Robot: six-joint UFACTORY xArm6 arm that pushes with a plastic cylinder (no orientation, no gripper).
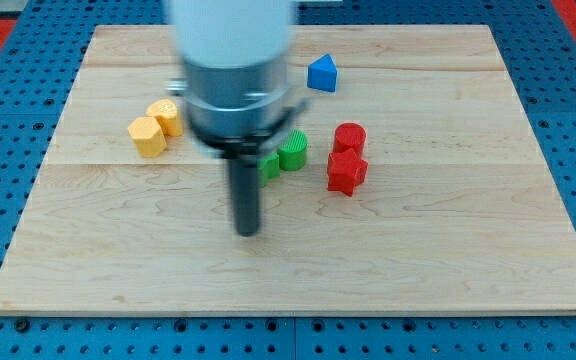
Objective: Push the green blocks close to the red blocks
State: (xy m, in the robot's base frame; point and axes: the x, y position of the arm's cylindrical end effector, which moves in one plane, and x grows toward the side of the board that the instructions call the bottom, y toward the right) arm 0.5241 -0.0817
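With no pincer to judge, my tip (248, 232) stands below-left of the 2 green blocks (286, 155), which sit near the 2 red blocks (347, 160); next, I think, a rightward push.

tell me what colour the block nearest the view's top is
Blue, clearest in the camera view, the only one.

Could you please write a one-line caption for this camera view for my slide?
My tip is below-left of two green blocks, which sit just left of two red blocks.
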